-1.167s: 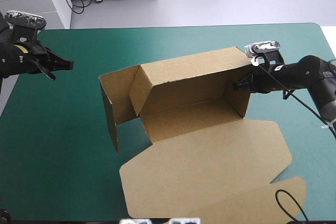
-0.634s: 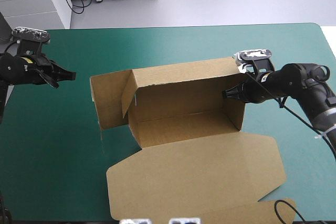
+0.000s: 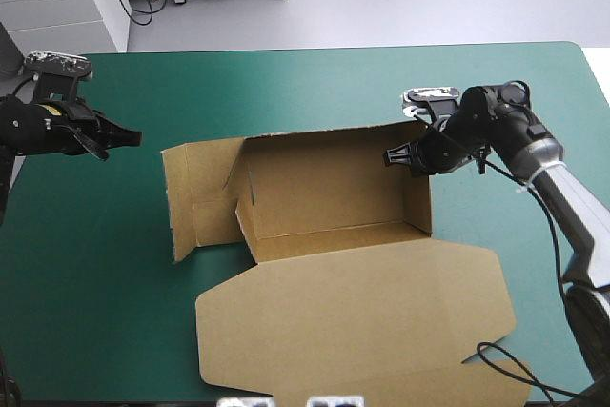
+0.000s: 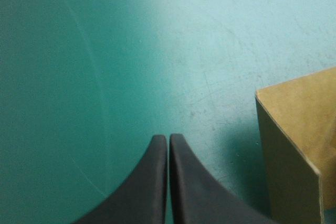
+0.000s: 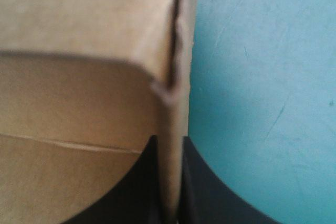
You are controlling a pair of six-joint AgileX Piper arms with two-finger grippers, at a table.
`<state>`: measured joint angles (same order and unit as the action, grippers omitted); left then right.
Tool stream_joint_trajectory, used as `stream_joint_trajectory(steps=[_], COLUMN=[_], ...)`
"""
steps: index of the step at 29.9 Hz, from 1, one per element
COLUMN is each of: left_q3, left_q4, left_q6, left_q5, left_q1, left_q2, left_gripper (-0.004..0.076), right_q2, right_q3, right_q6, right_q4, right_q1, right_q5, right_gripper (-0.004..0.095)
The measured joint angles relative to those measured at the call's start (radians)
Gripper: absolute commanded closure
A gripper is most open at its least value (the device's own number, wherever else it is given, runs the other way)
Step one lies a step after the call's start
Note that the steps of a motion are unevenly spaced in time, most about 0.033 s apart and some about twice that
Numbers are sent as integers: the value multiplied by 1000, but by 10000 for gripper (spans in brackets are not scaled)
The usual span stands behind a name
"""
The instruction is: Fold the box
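Observation:
The brown box [image 3: 324, 183] is tipped up on its front side mid-table: floor raised at the back, right end wall up, lid [image 3: 353, 321] flat toward the front edge. Its left end flap [image 3: 195, 197] hangs open and leans outward. My right gripper [image 3: 396, 157] is shut on the box at the upper edge of the right end wall. In the right wrist view the board [image 5: 105, 24] runs between the gripper [image 5: 169, 142] fingers. My left gripper [image 3: 133, 138] is shut, holding nothing, and hovers left of the box. In its own view the left gripper [image 4: 168, 137] points at bare cover, a box corner [image 4: 294, 129] beside it.
The teal-green cover [image 3: 105, 264] shows between the left gripper and the box's left flap. The lid's small tuck flap [image 3: 505, 374] reaches the table's front edge at the right. The far strip of the table [image 3: 315, 78] lies behind the box.
The right gripper has moved left and turned with the box wall in it, sliding the whole box left. The left flap has swung outward. The left gripper edged down earlier, then stayed.

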<state>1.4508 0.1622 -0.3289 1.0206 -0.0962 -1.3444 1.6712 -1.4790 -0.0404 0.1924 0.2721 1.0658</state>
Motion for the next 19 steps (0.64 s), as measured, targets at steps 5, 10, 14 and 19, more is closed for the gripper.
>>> stream_joint_trajectory(steps=[5,10,14,19], left_q3=[0,0,0,0], left_q4=[13,26,30,34], left_q6=[0,0,0,0], left_q5=[24,33,39,71], left_q1=[0,0,0,0], left_q2=[1,1,1,1], left_gripper=[729,729,731,731], right_q2=[103,180,203,206], right_q3=[-91,-134,-142,-213], right_q6=[-3,-3,-3,-3], right_q4=[-3,-10,-31,-64], right_q1=[0,2,3,3], right_q5=[-13,-53,-56,-17], right_gripper=[794,605,526,525])
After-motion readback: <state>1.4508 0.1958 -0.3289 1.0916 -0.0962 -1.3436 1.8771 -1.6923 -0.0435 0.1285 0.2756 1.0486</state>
